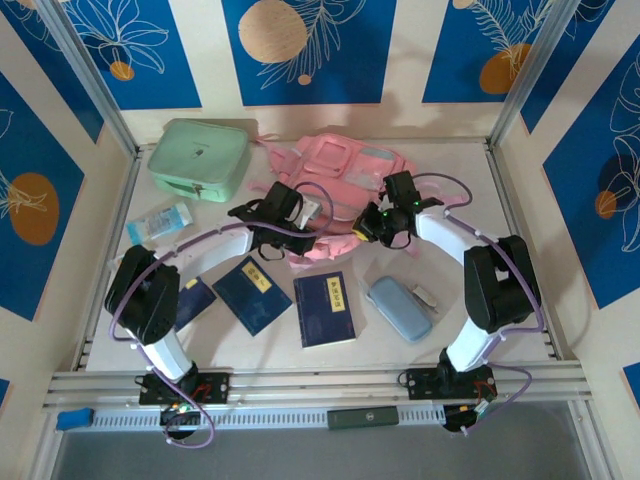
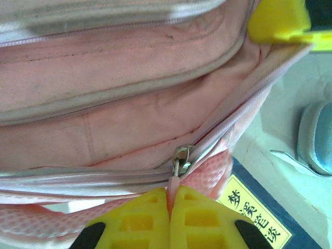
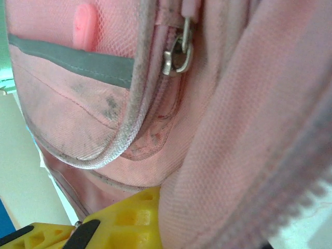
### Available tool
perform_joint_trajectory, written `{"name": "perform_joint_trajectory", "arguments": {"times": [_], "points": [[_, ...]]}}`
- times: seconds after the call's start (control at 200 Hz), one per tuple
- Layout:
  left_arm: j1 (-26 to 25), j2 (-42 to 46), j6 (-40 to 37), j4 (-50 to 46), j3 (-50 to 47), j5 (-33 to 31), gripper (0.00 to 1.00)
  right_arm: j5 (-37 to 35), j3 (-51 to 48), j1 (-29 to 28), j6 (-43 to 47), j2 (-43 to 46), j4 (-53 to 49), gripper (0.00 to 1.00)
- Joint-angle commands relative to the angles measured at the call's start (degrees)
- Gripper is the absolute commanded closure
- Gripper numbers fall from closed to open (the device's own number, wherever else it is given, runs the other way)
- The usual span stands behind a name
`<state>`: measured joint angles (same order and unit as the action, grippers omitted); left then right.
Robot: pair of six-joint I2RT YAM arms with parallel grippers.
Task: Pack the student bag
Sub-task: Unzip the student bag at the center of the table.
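We find a mint green case (image 1: 198, 158) at the bench's (image 1: 455, 165) far left corner; dark blue books (image 1: 325, 308) and a grey-blue pencil case (image 1: 399, 307) line its near edge.

Left gripper (image 2: 170, 201) fingers tight together

Lab rig — railed table (image 1: 385, 355), patterned backdrop panels (image 1: 340, 70)

Cream table (image 1: 400, 355); blue panels (image 1: 300, 50), white leaves, orange circles on walls; metal posts (image 1: 85, 75) at far corners.
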<state>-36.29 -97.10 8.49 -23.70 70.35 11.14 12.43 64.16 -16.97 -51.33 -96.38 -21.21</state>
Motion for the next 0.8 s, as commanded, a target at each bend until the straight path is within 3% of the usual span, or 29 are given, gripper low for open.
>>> {"name": "perform_joint_trajectory", "arguments": {"times": [0.0,0.175,0.28,0.37,0.46,0.53,0.685,0.795], "points": [[2.47,2.19,1.09,-9.69,-2.73,-4.46,1.00,-4.81,4.13,5.00,8.62,-0.20,-4.95,1.00],[1.12,4.28,5.87,-4.76,-5.69,-0.23,1.00,-5.32,7.59,9.35,10.43,-2.29,-5.55,1.00],[1.51,3.78,9.89,-3.35,-6.29,-4.76,1.00,-5.00,11.95,9.95,10.31,-5.11,-10.33,1.00],[1.68,2.61,11.63,-4.05,-4.43,-6.18,1.00,-1.03,9.30,8.62,8.49,-2.92,-8.68,0.78],[1.25,2.16,13.66,0.21,-4.11,-1.40,1.00,0.20,4.16,6.31,5.09,0.96,-6.78,0.54],[0.66,1.32,14.93,0.97,-2.94,-0.42,1.00,2.82,-0.40,3.87,0.80,3.70,-3.95,0.42],[-0.71,0.50,14.84,0.41,-1.26,-1.62,1.00,4.50,-9.13,-3.93,-12.64,5.82,5.56,0.27],[-1.20,0.88,15.12,0.52,-1.27,-1.96,1.00,2.95,-8.04,-7.85,-19.67,2.47,10.30,0.23]]}}
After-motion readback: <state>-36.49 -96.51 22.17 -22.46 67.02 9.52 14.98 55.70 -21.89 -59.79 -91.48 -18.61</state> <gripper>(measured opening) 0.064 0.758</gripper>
